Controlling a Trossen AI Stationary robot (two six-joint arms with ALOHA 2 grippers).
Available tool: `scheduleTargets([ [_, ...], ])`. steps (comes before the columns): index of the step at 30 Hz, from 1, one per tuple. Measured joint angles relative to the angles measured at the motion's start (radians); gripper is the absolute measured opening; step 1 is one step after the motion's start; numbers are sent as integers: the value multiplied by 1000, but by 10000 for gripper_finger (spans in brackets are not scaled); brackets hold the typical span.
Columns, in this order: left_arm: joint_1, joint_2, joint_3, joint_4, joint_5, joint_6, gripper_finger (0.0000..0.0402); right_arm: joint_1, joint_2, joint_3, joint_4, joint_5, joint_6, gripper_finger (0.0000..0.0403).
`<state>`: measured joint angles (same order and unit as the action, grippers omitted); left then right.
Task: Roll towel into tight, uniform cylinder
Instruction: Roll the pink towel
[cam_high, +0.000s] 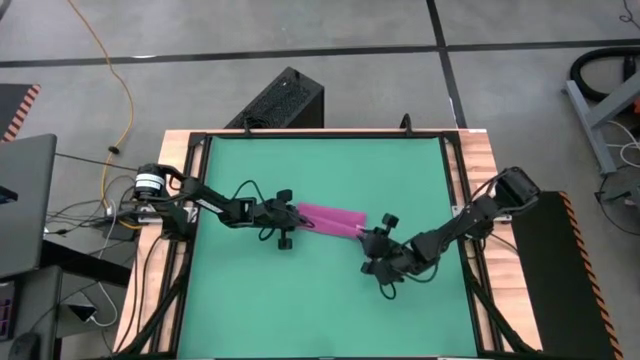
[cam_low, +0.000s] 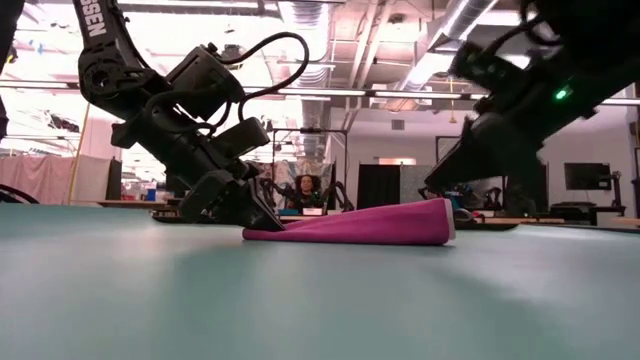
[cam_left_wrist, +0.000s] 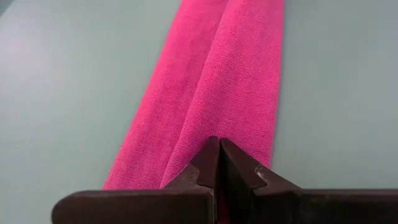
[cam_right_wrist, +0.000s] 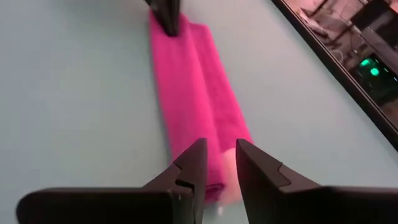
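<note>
The magenta-pink towel (cam_high: 332, 218) lies on the green mat (cam_high: 320, 300) as a long, narrow, loosely folded roll, running left to right near the mat's middle. In the low view the towel (cam_low: 365, 224) is flat at its left end and thicker at its right end. My left gripper (cam_high: 297, 214) is shut, with its tips on the towel's left end. My right gripper (cam_right_wrist: 221, 163) hovers open, with a narrow gap, just above the towel's right end (cam_right_wrist: 214, 177), where a whitish tag (cam_right_wrist: 231, 186) shows. It touches nothing that I can see. My left gripper presses its shut fingertips (cam_left_wrist: 219, 149) down on the towel's left end (cam_left_wrist: 214, 127), along a crease between two folds. The fingers slant down from the table's left and lie along the towel. That end (cam_low: 262, 233) lies flat on the mat.
Black frame rails and a wooden border (cam_high: 478, 200) ring the mat. A black box (cam_high: 285, 100) stands beyond the far edge. Bare mat lies on the near and far sides of the towel. A person (cam_low: 300, 190) sits in the room far behind the table.
</note>
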<state>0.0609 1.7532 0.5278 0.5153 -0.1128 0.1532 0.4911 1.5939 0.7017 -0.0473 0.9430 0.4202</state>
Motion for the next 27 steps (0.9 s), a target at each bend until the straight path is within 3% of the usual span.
scheduleTargets([
  [7,0,0,0,0,0,0,0,-50,-1,-15,12,-98,-3,91],
  [13,0,0,0,0,0,-4,0,-26,-7,-15,94,-30,-75,91],
  [17,0,1,0,0,2,-17,0,-26,-4,-14,149,-56,-130,91],
  [27,0,1,0,0,9,-22,0,-103,-2,-48,73,-157,-47,91],
])
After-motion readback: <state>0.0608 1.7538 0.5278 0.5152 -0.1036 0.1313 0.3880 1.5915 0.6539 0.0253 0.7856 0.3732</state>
